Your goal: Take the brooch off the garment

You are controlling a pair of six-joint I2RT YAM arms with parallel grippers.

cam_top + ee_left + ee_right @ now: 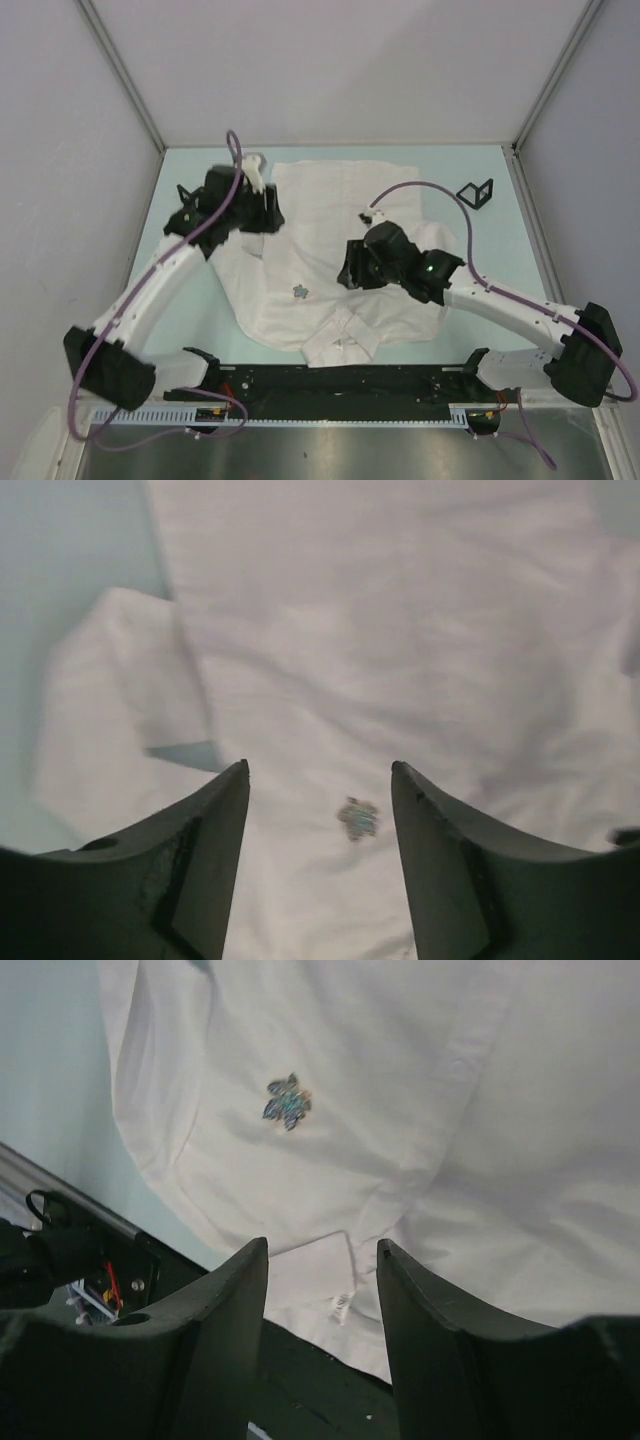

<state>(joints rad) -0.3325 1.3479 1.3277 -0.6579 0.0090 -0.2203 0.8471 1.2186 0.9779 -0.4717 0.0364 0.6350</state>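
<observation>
**Left gripper** (pixel 318 772): jaws spread wide, nothing between them. It hangs above the fabric at the far left edge of the garment (pixel 335 205).

**Right gripper** (pixel 322 1246): jaws parted, empty. It hangs over the middle of the garment.

**Surface:** pale teal table (pixel 500 250). A black rail (pixel 330 385) runs along its near edge. A small black bracket (pixel 478 192) stands at far right.

**Room:** plain grey-lilac walls (pixel 330 60) on three sides, joined by metal posts.

**Garment:** white collared shirt, spread flat and creased, with its collar (pixel 340 342) toward the rail.

**Brooch** (pixel 299 291): small, bluish, leaf-shaped, pinned on the shirt.
- In the left wrist view it shows in the gap between the fingers, closer to the right-hand one, untouched.
- In the right wrist view it lies beyond the fingertips, slightly left of the gap.
- From above, it sits between the two grippers, nearer the right one and apart from both.
</observation>
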